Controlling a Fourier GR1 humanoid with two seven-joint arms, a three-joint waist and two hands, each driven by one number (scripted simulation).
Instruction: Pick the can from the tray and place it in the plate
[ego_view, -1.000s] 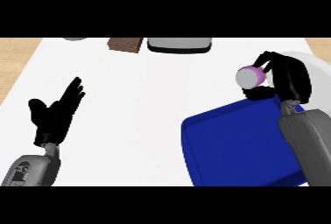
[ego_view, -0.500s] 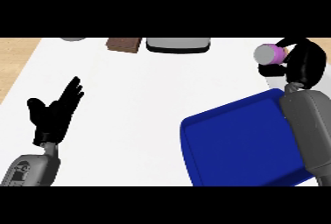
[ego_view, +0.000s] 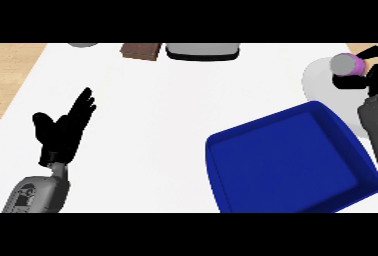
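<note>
White counter top (ego_view: 170, 115): wide bare stretch at centre, between both hands. Blue rectangular tray (ego_view: 284, 165) at lower right, running off the right edge. Pale round plate (ego_view: 321, 85) just beyond tray's far corner, cut by right edge. Left hand (ego_view: 65, 127) resting at left, fingers straight, apart. Right hand (ego_view: 363, 75) clamped on purple-sided, grey-topped can (ego_view: 347, 64) over plate.

Tray (ego_view: 288, 165) sits on the surface (ego_view: 170, 110) at lower right. Plate (ego_view: 325, 85) is just behind it, at the right edge. Can (ego_view: 345, 64) is over the plate's far side, with the right hand (ego_view: 356, 80) curled round it. Left hand (ego_view: 63, 130) rests at the left, well apart from the tray. Along the far edge: a block (ego_view: 142, 50), with a container (ego_view: 203, 51) to its right.
</note>
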